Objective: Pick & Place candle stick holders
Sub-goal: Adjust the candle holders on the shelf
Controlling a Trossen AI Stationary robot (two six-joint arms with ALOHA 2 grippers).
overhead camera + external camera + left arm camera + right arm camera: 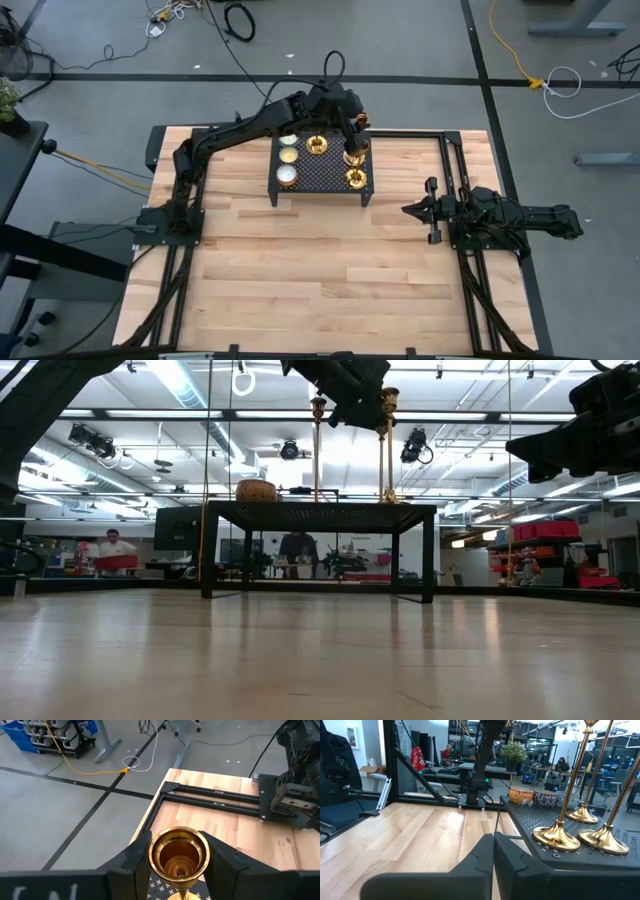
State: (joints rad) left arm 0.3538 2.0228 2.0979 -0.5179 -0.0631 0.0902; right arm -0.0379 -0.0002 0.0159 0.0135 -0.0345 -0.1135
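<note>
Left wrist view shows you the left claw (pixel 179 862) gripping a candlestick (pixel 179 855) cup above the rack (pixel 320 172); right claw (pixel 410 210) hovers closed above the desk (pixel 320 280).

Bare desk (pixel 300 270) lies open beside the right hand (pixel 412 210), while the rack (pixel 322 180) with three candlesticks (pixel 355 178) stands just ahead of it.
</note>
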